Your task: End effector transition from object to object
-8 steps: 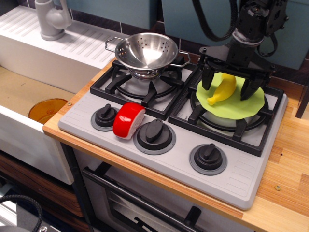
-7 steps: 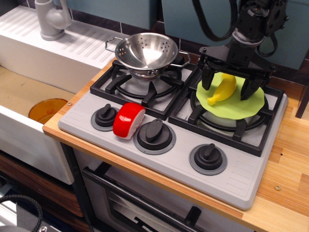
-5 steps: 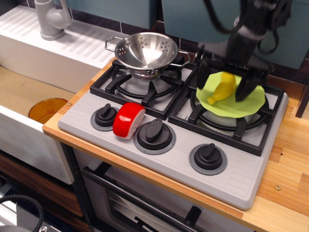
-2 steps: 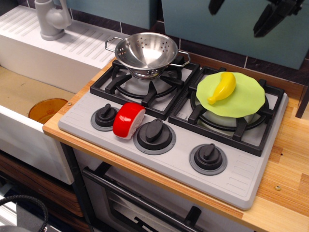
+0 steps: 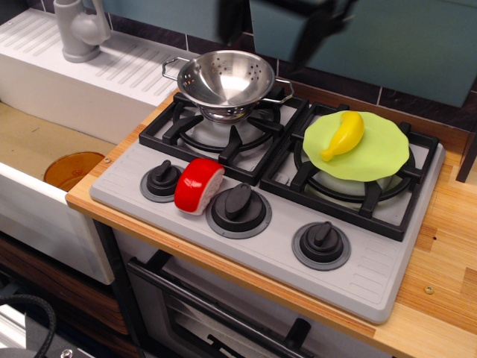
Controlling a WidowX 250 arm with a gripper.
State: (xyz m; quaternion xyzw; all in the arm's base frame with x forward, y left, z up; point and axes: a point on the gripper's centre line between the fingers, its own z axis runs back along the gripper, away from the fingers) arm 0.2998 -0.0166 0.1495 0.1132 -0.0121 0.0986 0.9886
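Up at the top edge of the view, the black robot gripper point(image 5: 276, 19) shows only as two blurred dark fingers — one near the middle, one to its right — hanging above the far side of the grey toy stove point(image 5: 246, 246). The fingers stand well apart with nothing between them. Below, a shiny steel colander point(image 5: 227, 78) sits on the far-left burner grate. On the far-right burner, a yellow plastic banana point(image 5: 343, 136) lies on a lime-green round plate point(image 5: 376, 153). A red-and-white toy food piece lies on its side between two black knobs point(image 5: 162, 179) near the stove's front-left corner.
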